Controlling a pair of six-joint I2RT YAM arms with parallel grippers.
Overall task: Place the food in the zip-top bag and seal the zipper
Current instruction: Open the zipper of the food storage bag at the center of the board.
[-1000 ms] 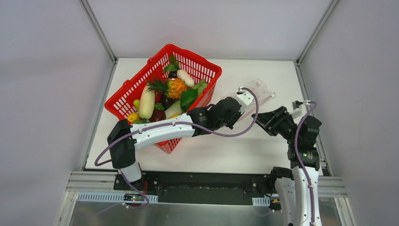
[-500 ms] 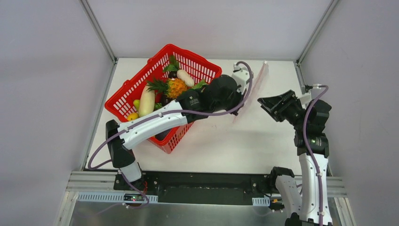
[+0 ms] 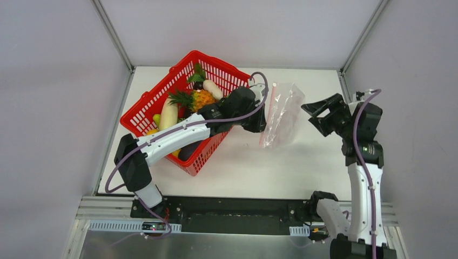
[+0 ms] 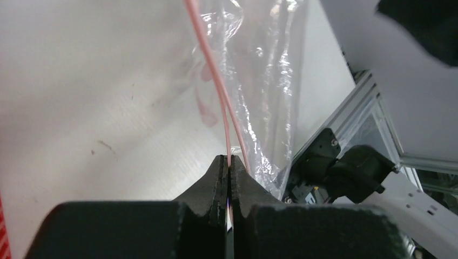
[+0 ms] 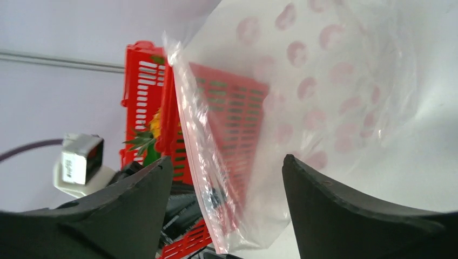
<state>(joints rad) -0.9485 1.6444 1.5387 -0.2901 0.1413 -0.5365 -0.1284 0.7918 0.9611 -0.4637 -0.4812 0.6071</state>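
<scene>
The left tool [image 4: 229, 164] pinches the zipper [image 4: 211, 70] of the bag [image 3: 282, 114] at frame centre; the right tool [image 5: 227, 172], spread wide, hangs apart.

Overhead; wrist views close on bag [image 4: 259, 97]

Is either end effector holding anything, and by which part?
The left end effector pinches the clear bag by the pink zipper strip at its mouth. The right end effector is open and holds nothing.
</scene>
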